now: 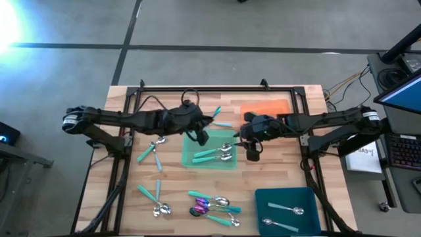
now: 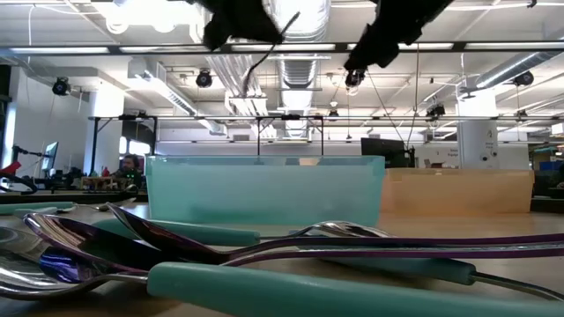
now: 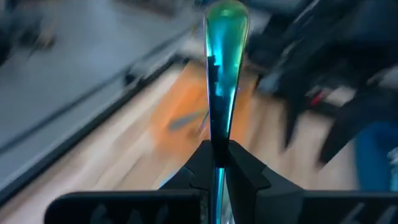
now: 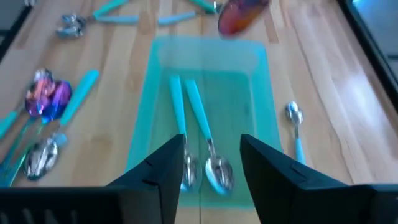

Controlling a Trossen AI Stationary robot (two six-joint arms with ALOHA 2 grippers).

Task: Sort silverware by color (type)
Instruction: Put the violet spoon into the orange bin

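While over the green tray [image 1: 191, 160], left hand [image 3: 217, 163] clamps a teal-handled utensil [image 3: 222, 74], right hand [image 4: 212, 163] open, empty.

We find no readable text, label, brand, number or sign anywhere in these views. A white sheet [image 1: 364, 158] lying beside the table's right edge carries dark marks, but we cannot make out a single word on it. The monitor [image 1: 402, 92] at far right shows only a blue glow, and the keyboard [image 1: 401, 151] near it has keys too small for us to read. In the room beyond the table we see nothing legible.
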